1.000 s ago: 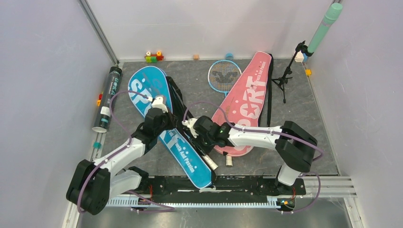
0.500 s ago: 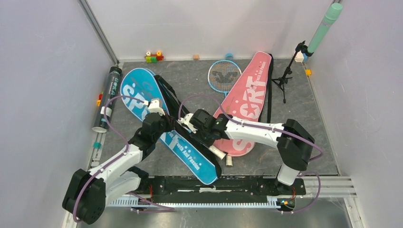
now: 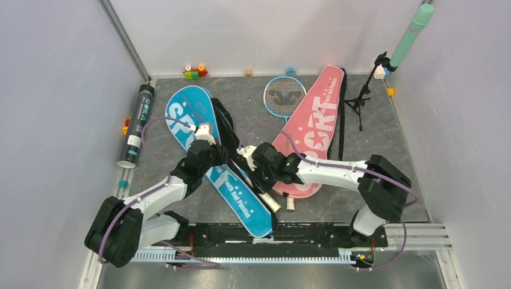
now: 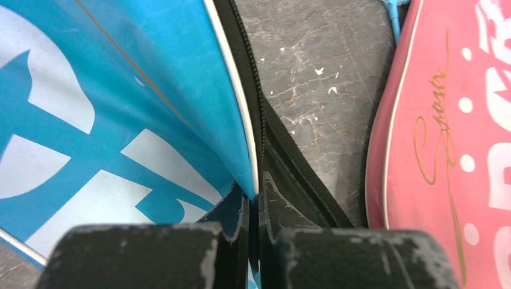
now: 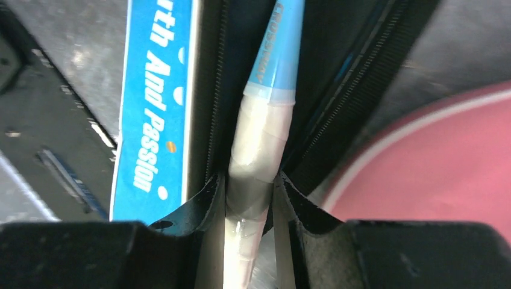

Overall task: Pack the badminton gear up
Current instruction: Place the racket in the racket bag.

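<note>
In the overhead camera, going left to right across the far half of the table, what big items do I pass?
dark tube → blue racket bag → blue racket head → pink racket bag → black tripod stand

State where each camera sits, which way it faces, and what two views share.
Top external: above, behind the bases, looking down at the table; both arms show.
Left wrist: on the left arm, facing the blue bag; left gripper shut on its edge.
Right wrist: on the right arm, facing the racket handle held by the right gripper.
Shared: both wrist views show the pink bag.
</note>
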You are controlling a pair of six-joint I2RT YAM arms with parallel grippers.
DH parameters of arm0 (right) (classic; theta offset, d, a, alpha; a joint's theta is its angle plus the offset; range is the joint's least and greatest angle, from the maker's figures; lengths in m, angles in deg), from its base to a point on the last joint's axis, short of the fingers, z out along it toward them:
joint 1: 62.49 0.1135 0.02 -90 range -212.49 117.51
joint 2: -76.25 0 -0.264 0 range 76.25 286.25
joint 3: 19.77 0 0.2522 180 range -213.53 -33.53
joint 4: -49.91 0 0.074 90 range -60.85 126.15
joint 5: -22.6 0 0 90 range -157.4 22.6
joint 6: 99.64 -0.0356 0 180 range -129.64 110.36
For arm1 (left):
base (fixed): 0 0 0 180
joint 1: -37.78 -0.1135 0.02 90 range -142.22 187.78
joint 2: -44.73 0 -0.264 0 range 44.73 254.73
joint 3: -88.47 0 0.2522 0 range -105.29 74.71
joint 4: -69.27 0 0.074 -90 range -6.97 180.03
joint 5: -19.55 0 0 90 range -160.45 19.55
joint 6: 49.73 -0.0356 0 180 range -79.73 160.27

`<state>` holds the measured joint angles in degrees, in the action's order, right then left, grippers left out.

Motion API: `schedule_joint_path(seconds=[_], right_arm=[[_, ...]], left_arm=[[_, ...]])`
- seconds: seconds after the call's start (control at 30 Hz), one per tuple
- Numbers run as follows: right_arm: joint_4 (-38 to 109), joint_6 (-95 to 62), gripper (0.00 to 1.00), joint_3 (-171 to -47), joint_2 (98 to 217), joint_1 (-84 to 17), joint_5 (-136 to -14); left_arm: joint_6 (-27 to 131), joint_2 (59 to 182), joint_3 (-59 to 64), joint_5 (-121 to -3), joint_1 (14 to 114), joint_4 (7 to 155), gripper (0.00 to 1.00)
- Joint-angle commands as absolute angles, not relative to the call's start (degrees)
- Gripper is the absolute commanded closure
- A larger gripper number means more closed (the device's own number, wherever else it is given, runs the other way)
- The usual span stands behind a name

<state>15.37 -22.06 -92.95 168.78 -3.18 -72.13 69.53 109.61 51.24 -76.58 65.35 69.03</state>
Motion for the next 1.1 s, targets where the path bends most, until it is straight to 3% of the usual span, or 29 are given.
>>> schedule_joint_path(seconds=[0.0,0.27,0.4,0.47,0.6,0.73,0.93,1.07], right_arm=[[59.9,-28.2,1.00,-95.3,171.5,-3.1,-88.1],[73.6,-34.3,0.90,-95.5,179.8,-3.3,-111.1],[78.9,-34.0,0.80,-92.2,178.6,-3.3,-116.1],[77.6,-30.6,0.68,-90.3,176.5,-3.5,-116.4],[65.4,-21.5,0.46,-88.3,171.0,-4.2,-107.1],[55.0,-17.0,0.35,-85.6,165.5,-5.0,-91.3],[50.9,-17.1,0.25,-80.4,156.7,-6.8,-80.1],[50.9,-15.7,0.08,-75.1,150.9,-7.8,-69.9]], left_arm=[[76.0,108.3,53.3,-53.6,70.7,60.2,0.98],[76.7,103.6,57.3,-55.6,70.8,58.7,0.98],[76.3,103.6,57.8,-57.7,70.7,58.2,0.98],[76.2,103.4,57.9,-59.5,70.7,58.2,0.98],[76.8,101.4,57.9,-64.4,70.7,59.9,0.98],[77.7,98.8,57.2,-72.1,70.7,64.4,0.98],[78.7,96.7,56.9,-73.0,70.7,65.2,0.98],[79.0,95.6,56.2,-72.1,70.8,66.4,0.98]])
